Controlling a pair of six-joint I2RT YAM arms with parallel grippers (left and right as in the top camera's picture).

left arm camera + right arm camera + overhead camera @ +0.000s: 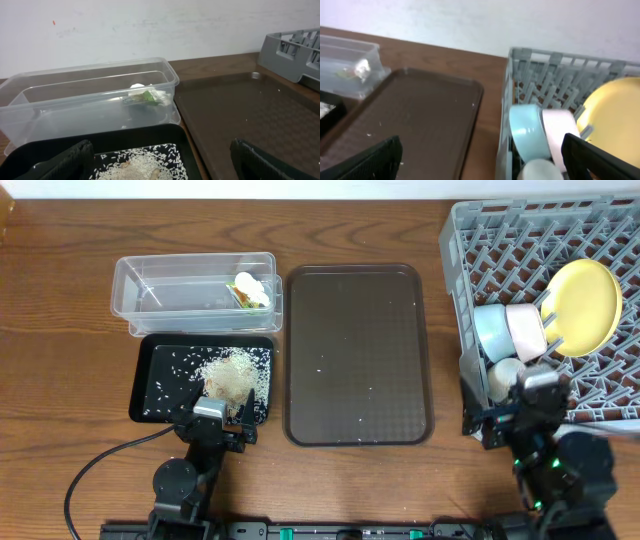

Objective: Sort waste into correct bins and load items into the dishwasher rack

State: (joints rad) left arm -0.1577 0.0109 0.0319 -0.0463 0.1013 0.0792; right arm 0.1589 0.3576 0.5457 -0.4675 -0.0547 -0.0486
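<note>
The clear tub [150, 280] holds the crumpled white wrapper [252, 284] and the green-and-orange packet [243, 297]; both also show in the left wrist view, wrapper [160, 95] and packet [145, 98]. Rice scraps [232, 373] lie heaped in the black tray [145, 395]. My left gripper [222, 418] hangs open and empty over that tray's front edge, above the rice [145, 167]. The grey rack [520, 240] holds the yellow plate [585, 305], the light-blue bowl [492, 330] and the white bowl [525, 330], all on edge. My right gripper [535, 388] is open and empty above the rack's front left corner. I cannot make out the chopsticks.
The dark brown serving tray [355, 350] lies between the bins and the rack, with a few rice grains on it. Another small white round thing [503, 377] sits in the rack just under my right gripper. A black cable [100, 465] runs along the front left of the table.
</note>
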